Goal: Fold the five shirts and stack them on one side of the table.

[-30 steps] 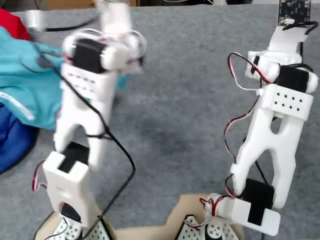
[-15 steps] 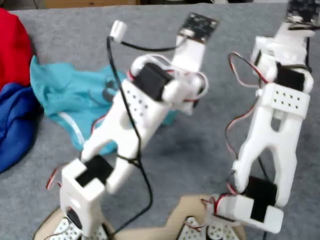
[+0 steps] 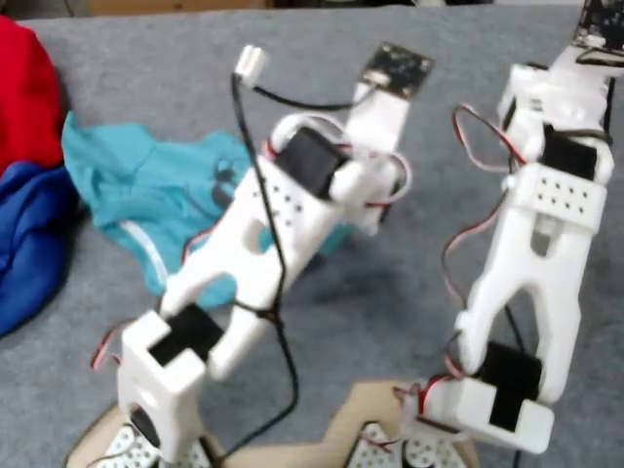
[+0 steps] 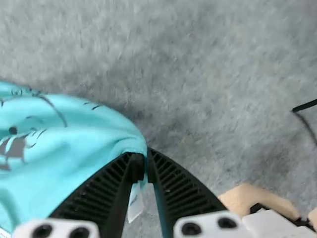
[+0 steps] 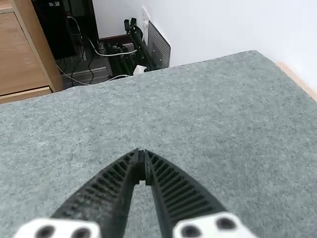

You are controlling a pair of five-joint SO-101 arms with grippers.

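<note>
Inside left end effector point(image 4: 140, 159) — teal shirt point(image 4: 59, 144) hem

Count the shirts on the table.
3. A teal shirt left of centre, its edge held in the left pincer; a red shirt at the left edge of the table; a blue shirt beside it, nearer the arms' bases. More may be hidden.

Soft cloth teal shirt point(image 4: 64, 148); fuzzy felt table point(image 4: 198, 64); matt plastic left gripper point(image 4: 139, 162).

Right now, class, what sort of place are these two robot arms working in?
Probably a home office or small lab workroom: a grey felt-covered table, a wooden cabinet, and black cables on the floor by a white wall.
</note>
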